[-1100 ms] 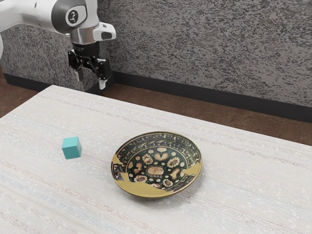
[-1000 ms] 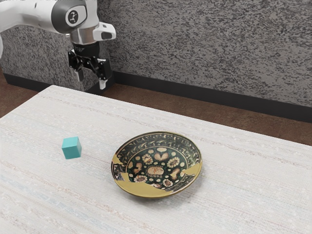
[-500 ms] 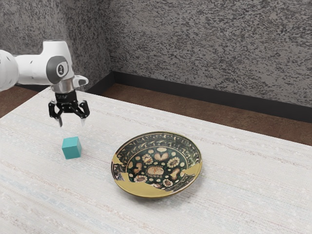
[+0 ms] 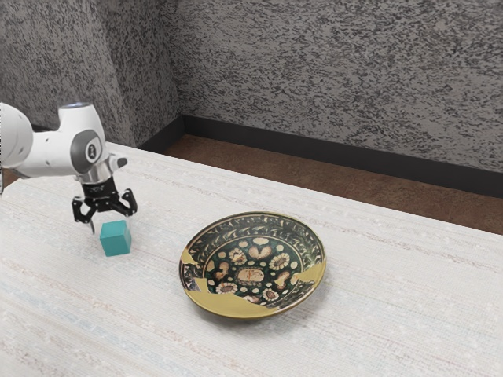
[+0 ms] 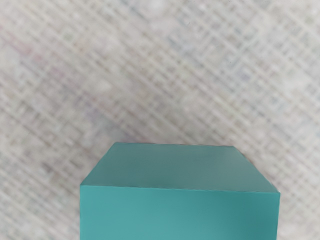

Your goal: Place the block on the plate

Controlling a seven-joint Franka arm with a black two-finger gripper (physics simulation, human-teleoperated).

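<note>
My gripper (image 4: 111, 226) is low over the table in the exterior view, its two fingers spread apart. The teal block (image 4: 115, 239) rests on the table at the fingertips, partly between the open fingers, with its front face uncovered. In the wrist view the block (image 5: 179, 212) lies large and close at the lower edge, just under my hand. A round dark plate (image 4: 251, 275) with a floral pattern and gold patches sits to the block's right in the exterior view, apart from it.
The pale, faintly striped table (image 4: 393, 298) carries both things. Its far edge runs in front of a brown floor (image 4: 314, 182) and a grey mottled wall (image 4: 338, 78).
In the exterior view, my hand has come down and a little left from above the far table edge to the block, fingers still spread. Block and plate have not moved.
</note>
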